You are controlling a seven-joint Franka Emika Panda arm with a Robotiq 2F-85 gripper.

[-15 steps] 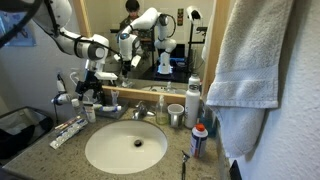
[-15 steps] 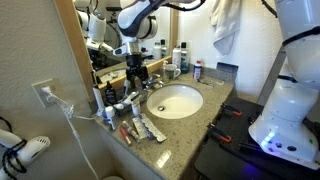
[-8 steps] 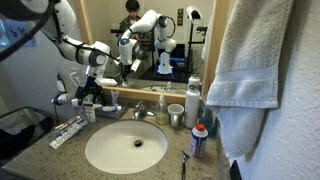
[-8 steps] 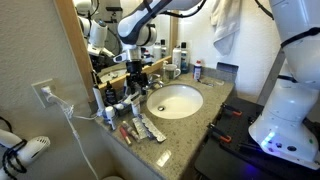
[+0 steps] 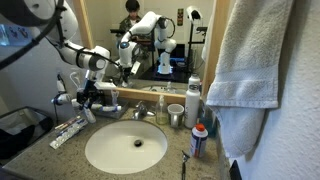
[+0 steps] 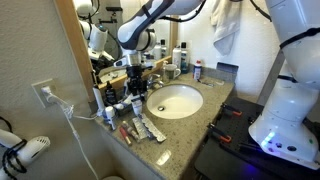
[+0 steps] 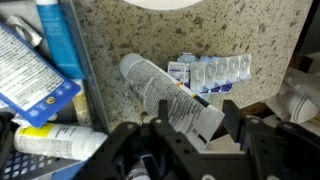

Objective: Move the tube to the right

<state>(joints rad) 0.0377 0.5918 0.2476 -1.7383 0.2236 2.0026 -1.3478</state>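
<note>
Your tool [image 7: 178,130] hangs with jaws spread wide astride the tube [image 7: 165,92], which stands slantwise on the speckled tabletop [image 7: 200,35] just beside a blister strip [image 7: 215,70]; it looks light, soft and slick, so pinch gently across its middle.

Counted on and around the speckled stone tabletop [image 7: 262,38]:
One round white sink basin [image 5: 112,152], one metal faucet [image 5: 140,113], one hanging pale towel [image 5: 255,60], one slim whitish squeeze tube [image 7: 160,92], one clear blister strip [image 7: 212,70].

Tube [image 7: 160,92]: showing whitish, dark print. Surface [image 7: 240,30]: showing speckled beige-brown granite pattern. Container [image 7: 58,40]: showing blue.
</note>
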